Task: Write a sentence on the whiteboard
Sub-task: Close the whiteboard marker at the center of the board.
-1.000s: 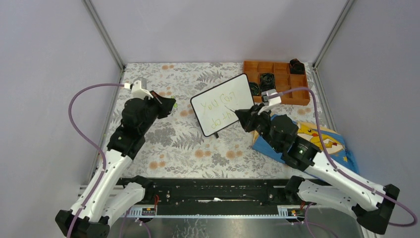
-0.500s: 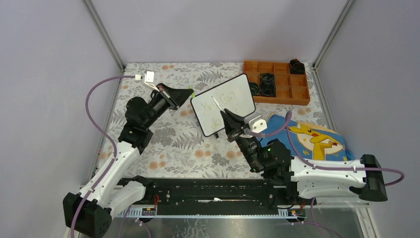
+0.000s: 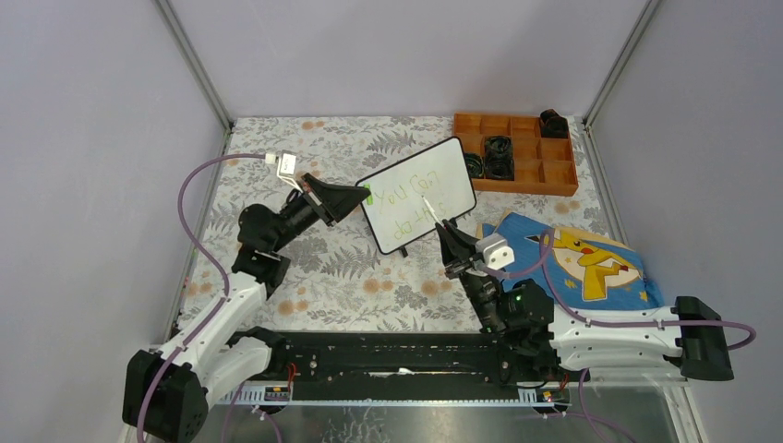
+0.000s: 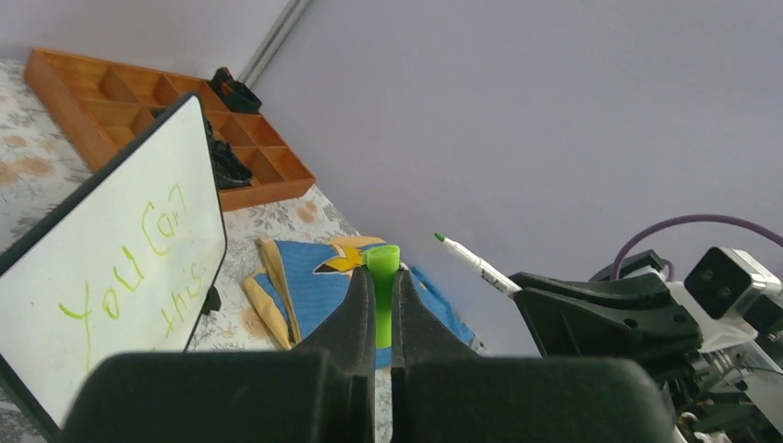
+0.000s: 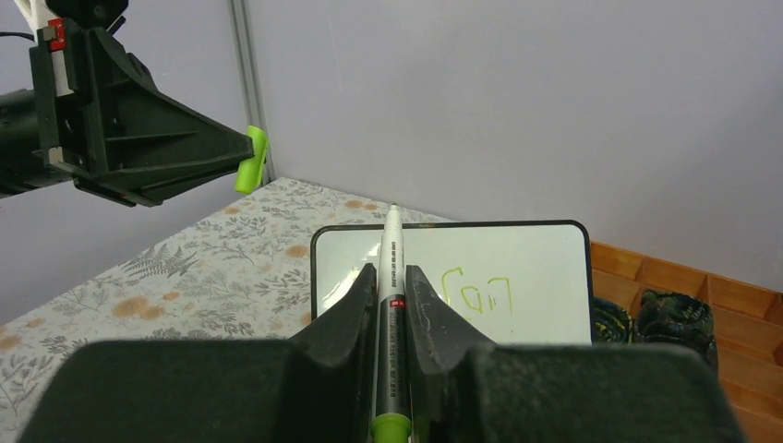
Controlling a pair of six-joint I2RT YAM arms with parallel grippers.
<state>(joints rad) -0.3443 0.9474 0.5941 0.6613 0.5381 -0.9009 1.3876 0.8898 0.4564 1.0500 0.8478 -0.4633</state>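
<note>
The whiteboard [image 3: 452, 171] stands tilted on the floral cloth mid-table, with the sentence [image 3: 406, 197] in thin green letters in two lines. My right gripper [image 3: 447, 240] is shut on a white marker [image 3: 429, 209]. It holds the marker off the board, in front of its near right part, with the green tip raised. In the right wrist view the marker [image 5: 391, 249] lies between the jaws, with the whiteboard [image 5: 545, 277] behind. My left gripper [image 3: 362, 196] is at the board's left edge, shut on the green cap [image 4: 382, 263].
An orange compartment tray [image 3: 522, 175] with black coiled items sits at the back right, just behind the board. A blue Pikachu cloth [image 3: 582, 258] lies crumpled to the right of the board. Grey walls and metal posts close in the table.
My right arm turned the marker, staying in front of the board's near right part. My left gripper moved right with the cap, up to the board's left edge.
</note>
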